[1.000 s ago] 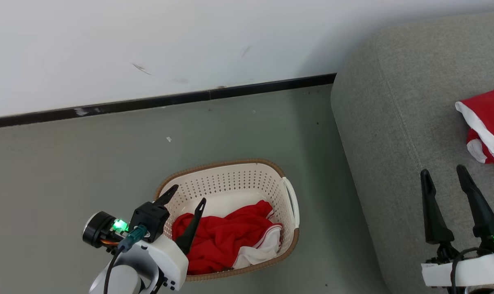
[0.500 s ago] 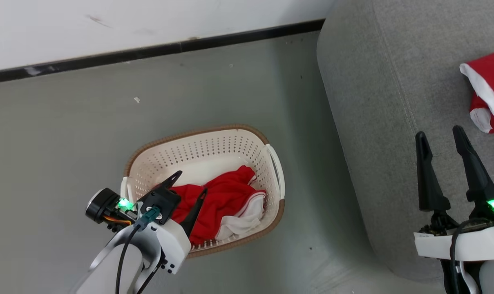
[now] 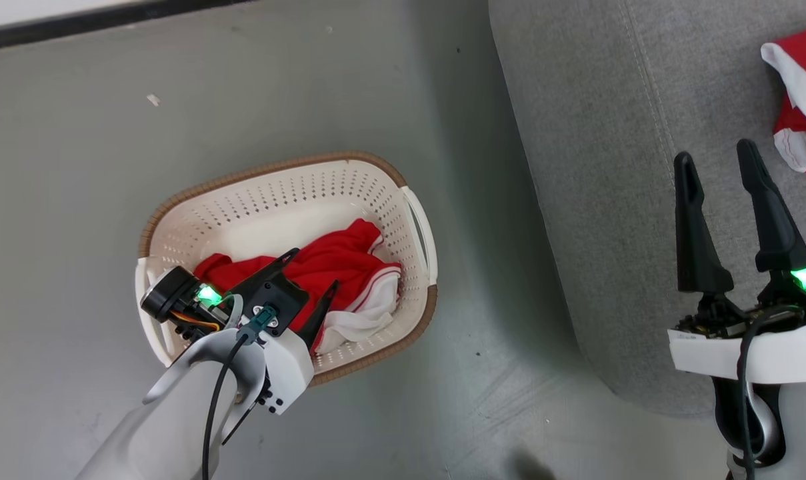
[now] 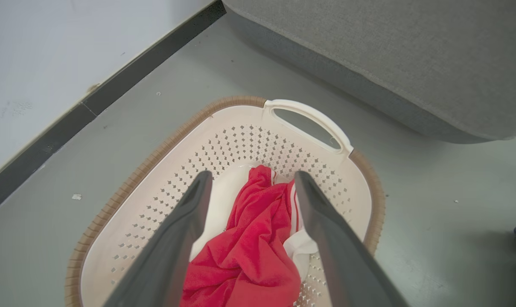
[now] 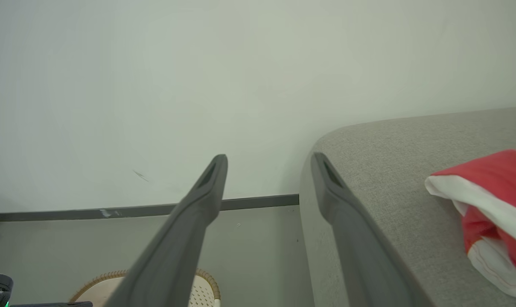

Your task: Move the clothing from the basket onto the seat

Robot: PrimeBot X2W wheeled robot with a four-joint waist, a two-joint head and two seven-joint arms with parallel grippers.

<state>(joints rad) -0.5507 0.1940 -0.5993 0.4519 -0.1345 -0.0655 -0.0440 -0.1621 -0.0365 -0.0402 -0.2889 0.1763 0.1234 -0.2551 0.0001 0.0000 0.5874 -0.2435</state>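
The cream perforated basket with a brown rim stands on the floor left of the grey seat. Red clothing with white trim lies bunched in the basket. My left gripper hangs open just over that clothing, its fingers straddling the red fabric in the left wrist view, nothing gripped. My right gripper is open and empty above the seat's near corner. Another piece of red and white clothing lies on the seat, to the right of the right gripper.
A white wall with a dark skirting board runs behind the grey floor. A small white scrap lies on the floor. The basket's white handle faces the seat, with a strip of floor between them.
The head camera has tilted down, so the whole scene shifted up. My left gripper has come down closer to the red clothing inside the basket. Both grippers stay open.
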